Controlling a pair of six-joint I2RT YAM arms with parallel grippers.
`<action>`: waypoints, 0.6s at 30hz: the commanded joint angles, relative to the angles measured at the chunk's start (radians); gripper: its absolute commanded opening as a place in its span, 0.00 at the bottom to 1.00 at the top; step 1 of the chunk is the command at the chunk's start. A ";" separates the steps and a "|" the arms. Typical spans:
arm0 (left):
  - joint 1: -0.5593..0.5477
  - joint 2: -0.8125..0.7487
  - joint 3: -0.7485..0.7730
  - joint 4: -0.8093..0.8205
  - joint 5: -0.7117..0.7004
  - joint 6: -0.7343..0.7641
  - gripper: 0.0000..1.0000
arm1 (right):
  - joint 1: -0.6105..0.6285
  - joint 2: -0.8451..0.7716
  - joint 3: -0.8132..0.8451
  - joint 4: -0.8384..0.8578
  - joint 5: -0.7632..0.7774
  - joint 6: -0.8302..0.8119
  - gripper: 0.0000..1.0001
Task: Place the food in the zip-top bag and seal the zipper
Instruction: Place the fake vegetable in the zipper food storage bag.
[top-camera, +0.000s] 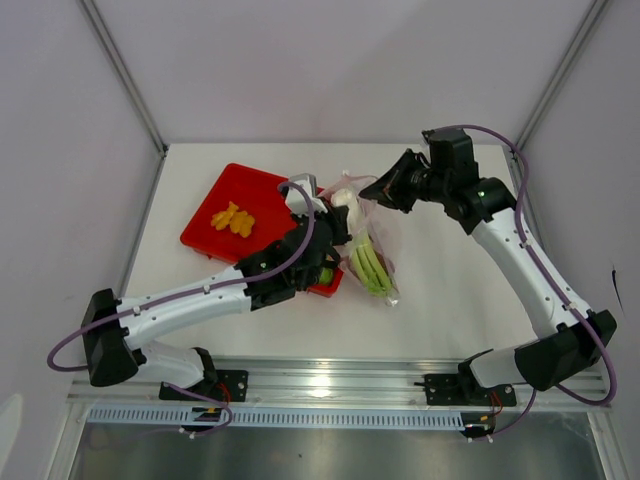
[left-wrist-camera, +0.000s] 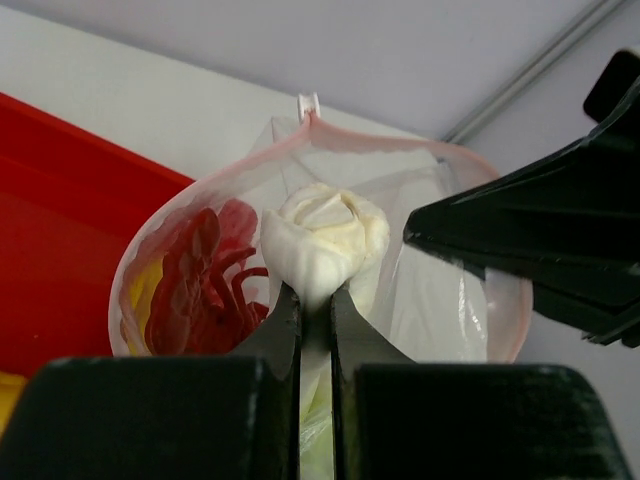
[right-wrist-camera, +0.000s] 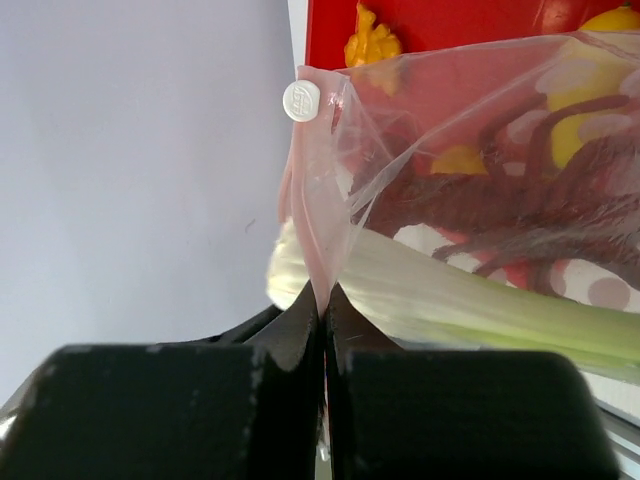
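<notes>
While the right fingers (right-wrist-camera: 319, 303) are clenched on the mouth edge of the zip-top bag (top-camera: 380, 238), just below its white slider (right-wrist-camera: 302, 100), the left fingers (left-wrist-camera: 303, 312) are clamped on the pale bulb end of the leek (left-wrist-camera: 322, 240), which sits right at the bag's opening. The bag hangs from the fingers beside the right edge of the red tray (top-camera: 205, 238), its mouth held in a wide loop with the pinkish zipper (left-wrist-camera: 190, 190) forming the rim.

The step in hand looks like seating the leek fully. To do it well, the push should run straight along the stalk, deeper into the pouch, with the right side holding the rim taut and lifted so the film does not fold under the bulb. The bulb needs to clear the zipper completely, or the strip will not close over it.

The leek's long axis runs from the bag's mouth on the far side toward the near edge of the surface: green end deep inside, white end pointing out of the mouth. Red chillies (left-wrist-camera: 200, 285) are already inside; the orange ruffled piece (top-camera: 232, 218) lies on the tray.
</notes>
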 joint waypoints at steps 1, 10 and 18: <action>0.006 -0.021 -0.040 -0.059 0.104 -0.088 0.01 | -0.004 -0.023 0.007 0.075 -0.025 0.006 0.00; 0.089 -0.108 -0.098 -0.075 0.275 -0.070 0.64 | -0.013 -0.037 -0.005 0.048 -0.023 -0.040 0.00; 0.184 -0.245 -0.017 -0.213 0.383 -0.014 0.89 | -0.016 -0.048 -0.033 -0.059 0.028 -0.220 0.00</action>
